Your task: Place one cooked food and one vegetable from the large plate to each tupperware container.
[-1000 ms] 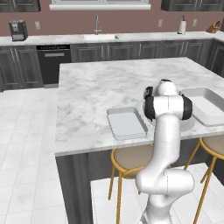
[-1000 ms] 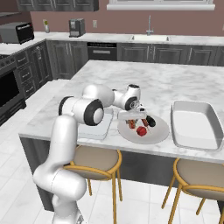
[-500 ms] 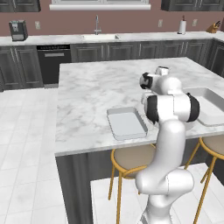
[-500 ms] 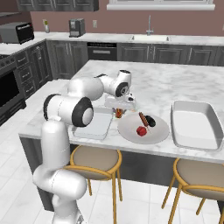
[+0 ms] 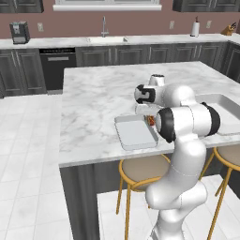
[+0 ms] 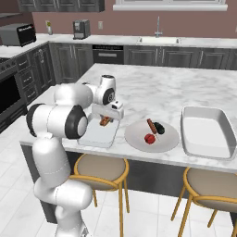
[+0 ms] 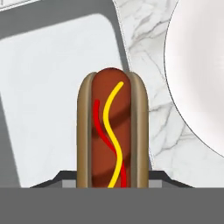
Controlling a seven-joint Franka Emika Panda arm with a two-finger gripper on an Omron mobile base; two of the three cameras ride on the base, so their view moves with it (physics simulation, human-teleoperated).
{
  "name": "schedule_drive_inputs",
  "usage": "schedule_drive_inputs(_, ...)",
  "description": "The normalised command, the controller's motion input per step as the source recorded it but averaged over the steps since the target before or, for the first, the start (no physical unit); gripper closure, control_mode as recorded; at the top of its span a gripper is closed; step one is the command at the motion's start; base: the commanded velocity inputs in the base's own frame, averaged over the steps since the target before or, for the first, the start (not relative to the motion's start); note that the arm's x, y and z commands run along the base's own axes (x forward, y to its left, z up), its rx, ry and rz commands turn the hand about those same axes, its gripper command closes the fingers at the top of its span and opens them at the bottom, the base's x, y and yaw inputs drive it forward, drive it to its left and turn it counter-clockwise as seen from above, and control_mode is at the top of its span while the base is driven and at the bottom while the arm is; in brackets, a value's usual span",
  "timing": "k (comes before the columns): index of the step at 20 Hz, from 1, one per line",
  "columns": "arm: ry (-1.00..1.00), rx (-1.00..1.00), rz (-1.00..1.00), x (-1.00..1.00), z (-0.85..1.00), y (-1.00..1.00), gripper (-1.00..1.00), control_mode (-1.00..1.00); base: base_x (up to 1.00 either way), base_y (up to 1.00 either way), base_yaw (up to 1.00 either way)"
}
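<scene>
Trouble sits at the smaller tray's (image 6: 99,134) rim: my gripper (image 6: 106,121) clenches the hot dog (image 7: 112,131) right above that edge, beside the large plate (image 6: 169,139). I judge an early drop could tip it onto marble. The tomato (image 6: 149,138) waits on the plate.

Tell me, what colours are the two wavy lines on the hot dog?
One yellow, one red, running along the brown hot dog. The hand view shows them best.

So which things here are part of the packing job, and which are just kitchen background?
Job:
hot dog in the gripper
smaller tray
larger tray
large plate
red vegetable

Background:
stools
sink
coffee machine
microwave
</scene>
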Motion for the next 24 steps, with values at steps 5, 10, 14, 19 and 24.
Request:
schedule_drive_inputs(5,-0.01,-0.17,0.02,0.37,-0.38,0.12,1.0,-1.0,0.0,0.0,0.0)
schedule_drive_inputs(10,0.06,-0.1,0.03,0.0,-0.39,0.17,1.0,-1.0,0.0,0.0,0.0)
schedule_drive_inputs(14,0.04,0.0,0.06,-0.12,-0.24,0.06,1.0,-1.0,0.0,0.0,0.0)
schedule_drive_inputs(19,0.0,0.0,0.03,0.08,-0.15,-0.13,1.0,-1.0,0.0,0.0,0.0)
schedule_drive_inputs(24,0.01,0.0,0.0,0.0,-0.03,0.0,-1.0,-1.0,0.0,0.0,0.0)
